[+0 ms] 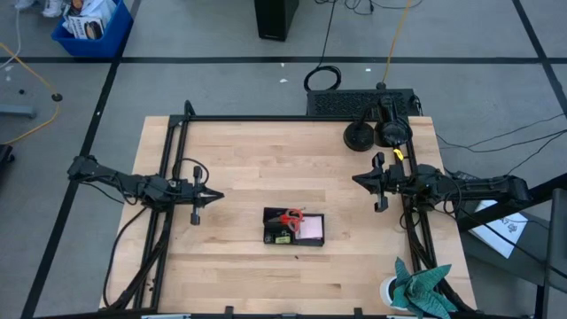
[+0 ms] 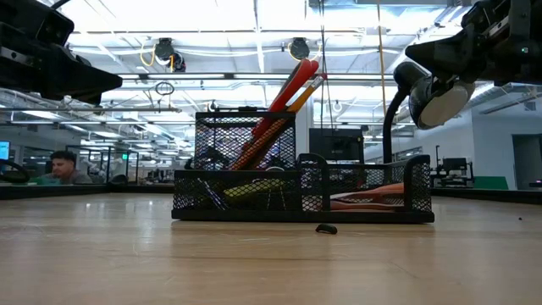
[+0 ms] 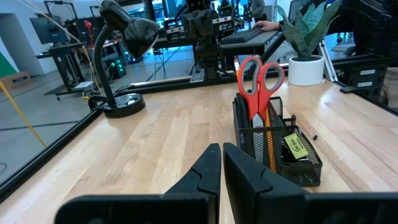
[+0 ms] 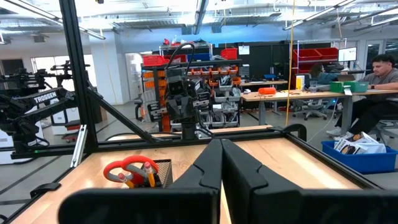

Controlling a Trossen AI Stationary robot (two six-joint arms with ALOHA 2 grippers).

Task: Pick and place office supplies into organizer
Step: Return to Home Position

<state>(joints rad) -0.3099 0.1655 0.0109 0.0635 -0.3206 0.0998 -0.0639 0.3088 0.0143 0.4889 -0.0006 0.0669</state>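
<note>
I count one organizer (image 1: 294, 242), one pair of scissors (image 1: 290, 215), one pink pad (image 1: 310, 229), one yellow pad (image 3: 293, 147), one loose black clip (image 2: 326, 228), one lamp (image 1: 359, 136), one potted plant (image 3: 306, 68).

2 black arms (image 1: 133, 184), wedge-shaped fingers (image 3: 202, 177)

The table (image 2: 254, 263) was smooth, matt pale wood, the organizer (image 2: 373, 193) black metal mesh, and the scissors (image 3: 255, 111) had glossy red plastic handles.

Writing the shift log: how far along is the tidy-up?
Done: scissors, pencils and pink pad sit in the organizer. In hand: nothing; left gripper and right gripper are shut and empty, either side of it. Left: perhaps one small black piece on the table beside it.
</note>
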